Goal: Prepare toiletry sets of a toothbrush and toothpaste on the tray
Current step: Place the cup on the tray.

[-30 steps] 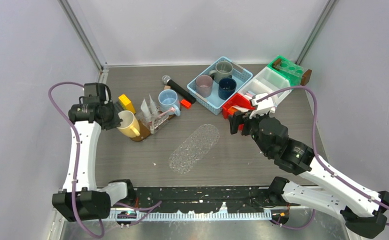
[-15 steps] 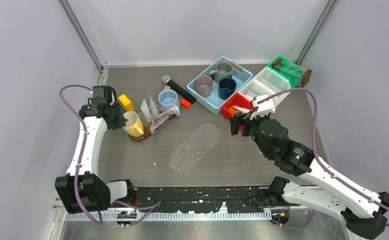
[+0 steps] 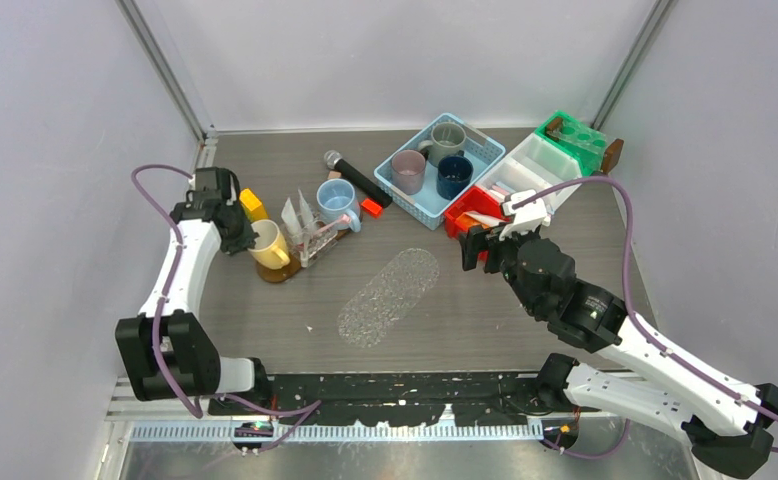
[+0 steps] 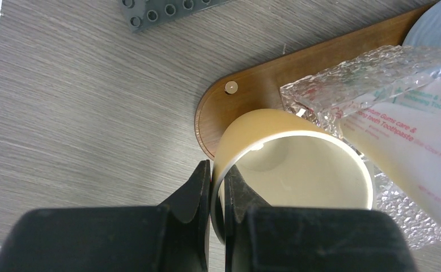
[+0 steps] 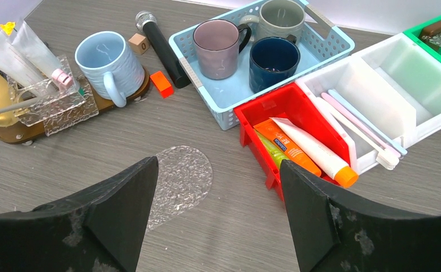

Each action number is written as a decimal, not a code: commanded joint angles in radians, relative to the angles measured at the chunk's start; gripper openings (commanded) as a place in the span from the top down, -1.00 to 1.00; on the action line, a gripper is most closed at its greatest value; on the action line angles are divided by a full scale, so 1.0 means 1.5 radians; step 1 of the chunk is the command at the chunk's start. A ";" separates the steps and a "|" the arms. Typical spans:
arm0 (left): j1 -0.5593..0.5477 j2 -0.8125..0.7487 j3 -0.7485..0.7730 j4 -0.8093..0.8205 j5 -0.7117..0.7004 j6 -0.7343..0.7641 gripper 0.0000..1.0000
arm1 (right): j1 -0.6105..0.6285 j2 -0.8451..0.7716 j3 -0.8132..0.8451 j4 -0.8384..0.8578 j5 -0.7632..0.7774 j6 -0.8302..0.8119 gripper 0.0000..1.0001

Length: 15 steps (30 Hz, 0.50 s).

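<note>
My left gripper (image 4: 217,167) is shut on the rim of a pale yellow mug (image 4: 297,170) that stands on the left end of a brown wooden tray (image 4: 246,90). From above, this gripper (image 3: 235,228) is at the mug's (image 3: 268,247) left side. White toothpaste tubes (image 5: 25,54) stand in a clear textured holder (image 5: 59,105) on the tray, beside a light blue mug (image 5: 107,62). My right gripper (image 5: 218,164) hangs open and empty above the table, in front of a red bin (image 5: 275,107) of toothpaste tubes (image 5: 314,150). Pink and blue toothbrushes (image 5: 348,116) lie in a white bin (image 5: 399,107).
A clear bubbly oval sheet (image 3: 390,297) lies mid-table. A blue basket (image 3: 475,150) holds three mugs. A black microphone (image 3: 357,178), an orange block (image 3: 370,207), a yellow block (image 3: 253,203) and a green bin (image 3: 575,135) are around. A grey studded plate (image 4: 167,8) lies beyond the tray.
My left arm has swung its wrist back and to the right while keeping its grip, and the yellow mug has shifted slightly right. The right arm has not moved.
</note>
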 commanded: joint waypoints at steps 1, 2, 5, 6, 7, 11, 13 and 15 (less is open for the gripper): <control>0.005 0.002 0.002 0.065 0.004 -0.003 1.00 | 0.000 -0.002 0.003 0.033 0.017 -0.006 -0.70; 0.004 0.006 0.001 0.068 0.004 -0.002 1.00 | 0.000 -0.002 0.003 0.034 0.018 -0.006 -0.70; 0.005 0.014 -0.002 0.076 0.004 0.000 1.00 | 0.000 -0.001 0.002 0.034 0.019 -0.006 -0.70; 0.004 0.015 -0.004 0.081 0.004 0.000 1.00 | 0.000 0.000 0.002 0.034 0.019 -0.006 -0.70; 0.005 0.016 -0.005 0.085 0.004 -0.001 1.00 | 0.000 0.000 0.002 0.034 0.019 -0.007 -0.70; 0.005 0.024 -0.005 0.096 0.006 -0.004 1.00 | 0.000 0.002 0.001 0.034 0.020 -0.007 -0.70; 0.005 0.027 -0.003 0.099 0.007 -0.005 1.00 | 0.000 0.004 0.002 0.035 0.021 -0.008 -0.70; 0.004 0.028 -0.001 0.102 0.007 -0.005 1.00 | 0.000 0.005 0.002 0.035 0.021 -0.008 -0.70</control>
